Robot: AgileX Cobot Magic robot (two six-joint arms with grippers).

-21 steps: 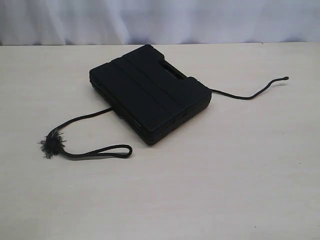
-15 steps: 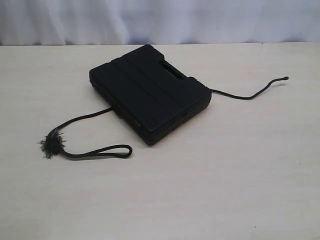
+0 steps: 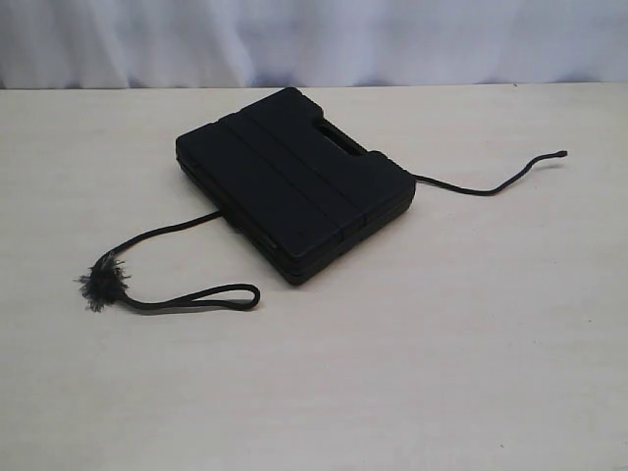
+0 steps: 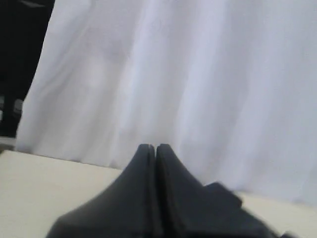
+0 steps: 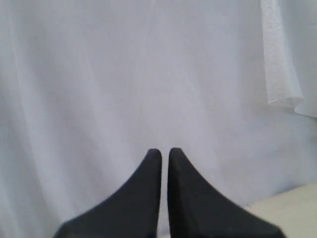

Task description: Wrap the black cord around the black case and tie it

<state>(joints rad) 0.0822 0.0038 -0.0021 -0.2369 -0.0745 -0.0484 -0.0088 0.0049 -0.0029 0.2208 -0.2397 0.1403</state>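
Observation:
The black case (image 3: 294, 182) lies flat on the table in the exterior view, lid up, with its handle cutout (image 3: 336, 138) on the far side. The black cord (image 3: 162, 233) runs under it. Its frayed knot (image 3: 101, 283) and small loop (image 3: 211, 297) lie at the front left, and the plain end (image 3: 559, 154) trails out to the right. Neither arm shows in the exterior view. My left gripper (image 4: 156, 147) is shut with nothing in it and faces the curtain. My right gripper (image 5: 165, 151) is shut to a thin slit, also with nothing held.
The pale table (image 3: 442, 343) spreads wide around the case. A white curtain (image 3: 314, 39) hangs along its far edge and fills both wrist views, as the curtain (image 4: 198, 74) and the curtain (image 5: 148, 74).

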